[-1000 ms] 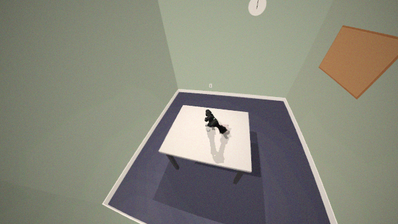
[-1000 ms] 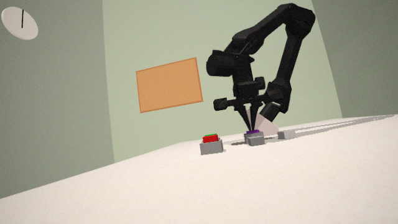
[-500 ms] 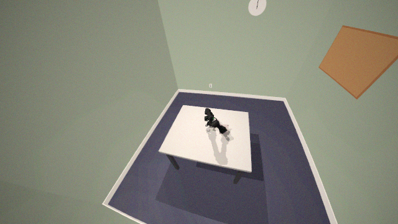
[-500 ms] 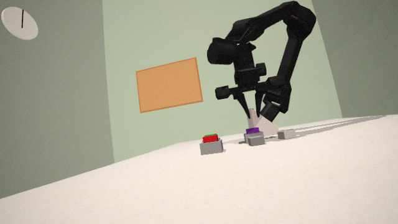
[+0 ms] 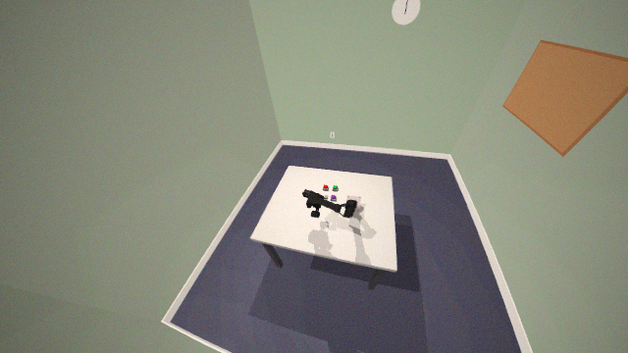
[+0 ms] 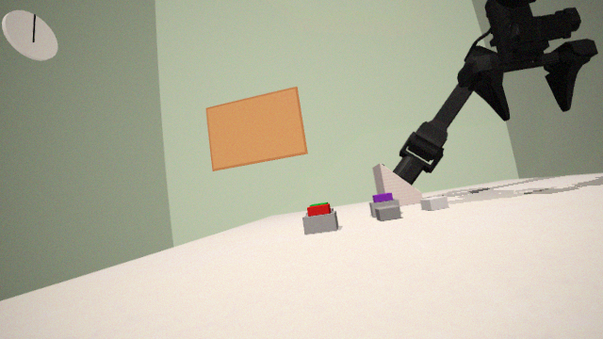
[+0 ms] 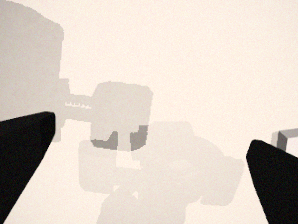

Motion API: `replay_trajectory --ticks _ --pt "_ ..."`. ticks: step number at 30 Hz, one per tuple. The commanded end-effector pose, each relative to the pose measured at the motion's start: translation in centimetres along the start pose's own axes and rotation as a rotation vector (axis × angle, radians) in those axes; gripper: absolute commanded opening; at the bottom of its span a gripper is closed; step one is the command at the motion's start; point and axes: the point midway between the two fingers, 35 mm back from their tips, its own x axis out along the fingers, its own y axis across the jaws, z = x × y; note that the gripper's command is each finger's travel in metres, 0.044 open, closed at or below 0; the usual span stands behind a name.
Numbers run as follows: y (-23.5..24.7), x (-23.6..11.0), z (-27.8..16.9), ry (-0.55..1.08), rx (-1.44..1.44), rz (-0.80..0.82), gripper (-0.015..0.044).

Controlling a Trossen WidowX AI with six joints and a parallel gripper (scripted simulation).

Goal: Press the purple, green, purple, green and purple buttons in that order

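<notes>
A: Where was the tool (image 6: 534,101) at that moment?

B: High above the surface (image 6: 330,292), at the upper right of the exterior view, well apart from every button. Its two dark fingers (image 6: 567,77) pointed downward and stood spread wide, with nothing between them.

A: And the wrist view?

B: It showed the two finger tips at the lower corners, pale surface between them and the arm's grey shadow across it, and the corner of a small grey block at the right edge.

A: The purple button (image 6: 382,197)?

B: It sat raised on its grey housing, near the arm's base and just in front of a pale wedge-shaped block (image 6: 393,185). A small grey block (image 6: 433,202) lay just to its right.

A: The green one?

B: In the top view the green button (image 5: 336,187) sat beside the red button (image 5: 326,187), both on the far side of the purple one. From the exterior, the red cap hid nearly all of the green; only a thin strip showed.
</notes>
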Motion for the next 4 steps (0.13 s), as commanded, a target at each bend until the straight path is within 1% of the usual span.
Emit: replay_trajectory --ticks 1,4 --pt "2.19 -0.5 -0.59 0.0 0.01 0.015 0.04" --pt "2.19 -0.5 -0.59 0.0 0.01 0.015 0.04"
